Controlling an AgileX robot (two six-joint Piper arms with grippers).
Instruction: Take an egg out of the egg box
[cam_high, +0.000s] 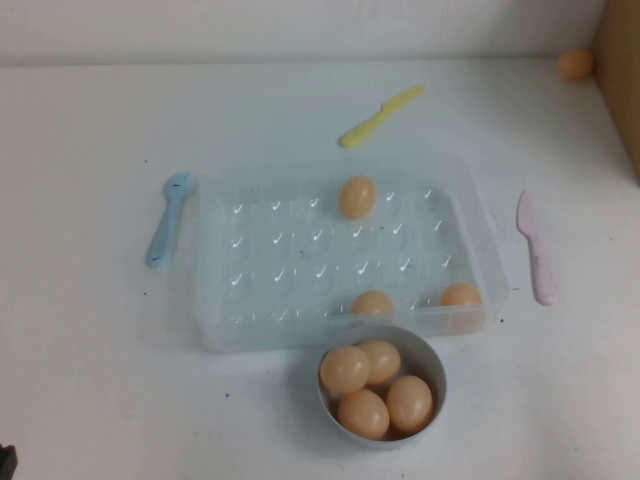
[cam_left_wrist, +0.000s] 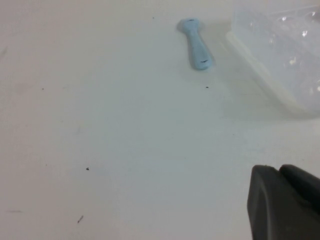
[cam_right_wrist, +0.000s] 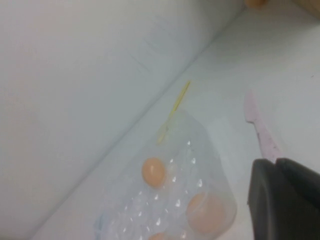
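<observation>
The egg box (cam_high: 225, 300) is sitting mid-table, holding three eggs: one egg (cam_high: 357, 197) toward its far side, two along the near rim. A bowl (cam_high: 432, 362) of four eggs is touching that rim. A blue fork (cam_high: 169, 217), yellow knife (cam_high: 380, 116) and pink knife (cam_high: 536, 246) are lying around it. The left gripper (cam_left_wrist: 285, 205) is showing in its wrist view and at the corner of the high view, the right gripper (cam_right_wrist: 285, 200) only in its wrist view; whether either is open, I cannot tell.

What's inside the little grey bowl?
The bowl holds four eggs; anything under them is hidden. The left gripper shows in its wrist view and at the corner of the high view, the right gripper only in its wrist view.
</observation>
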